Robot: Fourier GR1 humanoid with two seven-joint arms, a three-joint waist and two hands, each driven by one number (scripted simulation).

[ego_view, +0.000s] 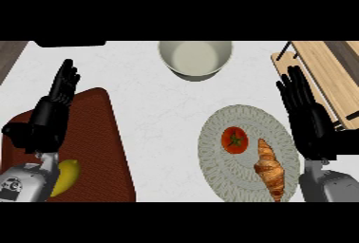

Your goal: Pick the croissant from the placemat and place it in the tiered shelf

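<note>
Task not yet begun | golden-brown flaky croissant (270,167) lies on oval grey woven placemat (245,153), at 4 o'clock of red tomato (234,140) | right robot hand (306,118) spread, empty, beside it | light wooden tiered shelf (329,71) at 1 o'clock | left robot hand (52,107) spread, resting

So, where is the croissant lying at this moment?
In the head view the croissant lies on the right part of the grey placemat, just right of the tomato and close to the right hand.
</note>
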